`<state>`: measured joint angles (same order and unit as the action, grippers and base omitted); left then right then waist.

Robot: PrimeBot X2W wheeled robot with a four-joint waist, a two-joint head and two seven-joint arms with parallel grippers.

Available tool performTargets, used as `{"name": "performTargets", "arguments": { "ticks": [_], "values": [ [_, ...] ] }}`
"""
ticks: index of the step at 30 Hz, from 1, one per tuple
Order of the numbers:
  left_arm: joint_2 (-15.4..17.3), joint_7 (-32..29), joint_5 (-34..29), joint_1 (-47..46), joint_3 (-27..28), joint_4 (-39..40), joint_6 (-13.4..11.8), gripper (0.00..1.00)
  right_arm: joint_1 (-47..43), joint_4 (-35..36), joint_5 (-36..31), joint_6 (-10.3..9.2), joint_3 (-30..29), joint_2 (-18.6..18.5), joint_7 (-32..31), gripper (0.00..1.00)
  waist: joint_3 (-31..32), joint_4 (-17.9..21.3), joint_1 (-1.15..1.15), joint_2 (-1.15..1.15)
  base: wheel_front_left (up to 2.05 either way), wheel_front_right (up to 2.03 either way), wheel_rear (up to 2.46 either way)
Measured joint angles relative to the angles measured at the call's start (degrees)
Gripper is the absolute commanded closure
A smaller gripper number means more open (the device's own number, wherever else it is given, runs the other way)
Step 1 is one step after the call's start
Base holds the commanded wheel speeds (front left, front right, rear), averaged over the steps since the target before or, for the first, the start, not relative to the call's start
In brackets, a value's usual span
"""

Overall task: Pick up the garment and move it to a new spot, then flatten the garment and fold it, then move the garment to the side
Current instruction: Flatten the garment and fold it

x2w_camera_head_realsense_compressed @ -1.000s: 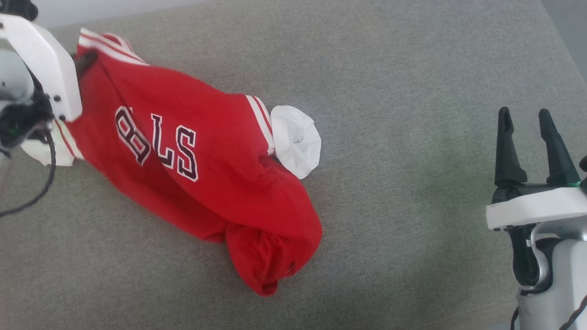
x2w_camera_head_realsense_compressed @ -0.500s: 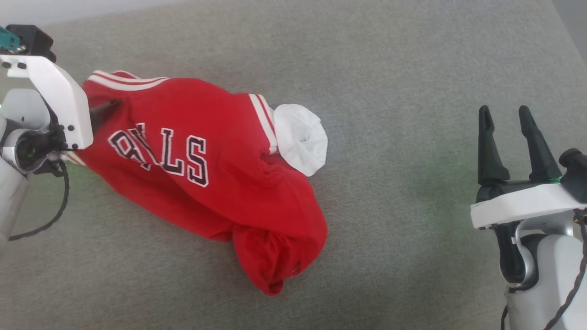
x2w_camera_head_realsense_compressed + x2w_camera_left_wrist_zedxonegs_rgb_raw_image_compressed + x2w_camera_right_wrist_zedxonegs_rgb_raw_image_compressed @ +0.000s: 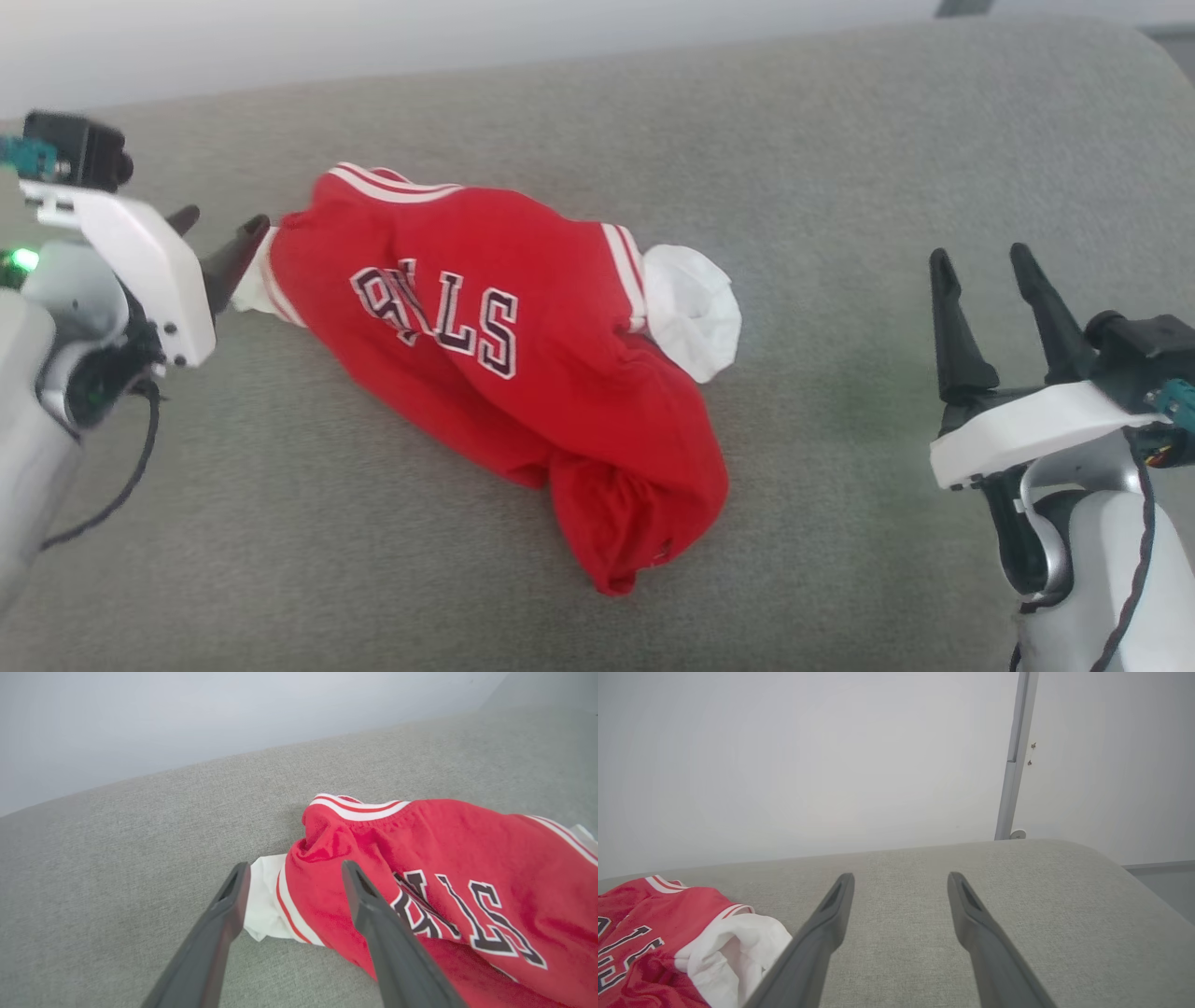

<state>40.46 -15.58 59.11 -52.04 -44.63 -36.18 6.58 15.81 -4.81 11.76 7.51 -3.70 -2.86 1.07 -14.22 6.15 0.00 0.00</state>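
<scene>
Noting the garment point(image 3: 523, 373) bunched at the centre of the grey cushion point(image 3: 840, 140), lying along the 10-to-5 o'clock line, not yet flattened. At 9 o'clock the left gripper point(image 3: 222, 222) has its fingers spread and holds nothing, tips just beside the white sleeve point(image 3: 261, 896). We judge it is there because it has just let go of the garment and is drawing away. At 4 o'clock the right gripper point(image 3: 978, 254) has its fingers likewise apart and empty, well clear of the cloth, probably parked for the other end. The lettering point(image 3: 439, 317) reads "BULLS", second letter pinched in a crease. We make out no other writing.
</scene>
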Motion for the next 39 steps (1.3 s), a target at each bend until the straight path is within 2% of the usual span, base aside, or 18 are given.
{"name": "performTargets", "arguments": {
  "ticks": [10, 19, 28, 35, 39],
  "values": [
    [2.0, 15.6, -1.2, 10.7, 2.5, 6.3, -3.1, 0.00, -0.6, -1.5, -0.3, 0.00, 1.9, 0.0, -4.2, 0.00, 4.0, -4.9, 0.00, 0.00, 0.00, 0.00, 0.00],
    [3.1, 25.8, 0.5, 20.1, 5.6, 11.0, -6.4, 0.00, -0.4, -3.7, 2.0, 0.00, 3.6, -2.2, -13.2, 0.00, 5.1, -9.5, 0.00, 0.00, 0.00, 0.00, 0.00],
    [2.3, 29.5, 1.3, 26.0, 7.9, 13.6, -8.2, 0.00, 1.5, -6.8, 4.7, 0.00, 7.0, -5.4, -21.5, 0.00, 4.8, -14.3, 0.00, 0.00, 0.00, 0.00, 0.00],
    [-0.2, 30.5, -0.1, 29.1, 12.6, 15.6, -8.1, 0.00, 4.3, -10.3, 4.5, 0.00, 9.3, -7.6, -26.9, 0.00, 3.9, -17.6, 0.00, 0.00, 0.00, 0.00, 0.00],
    [-2.5, 30.5, -2.1, 30.6, 15.7, 16.3, -7.1, 0.00, 6.2, -13.3, 3.7, 0.00, 10.4, -8.6, -30.2, 0.00, 3.1, -19.6, 0.00, 0.00, 0.00, 0.00, 0.00]
  ]
}}
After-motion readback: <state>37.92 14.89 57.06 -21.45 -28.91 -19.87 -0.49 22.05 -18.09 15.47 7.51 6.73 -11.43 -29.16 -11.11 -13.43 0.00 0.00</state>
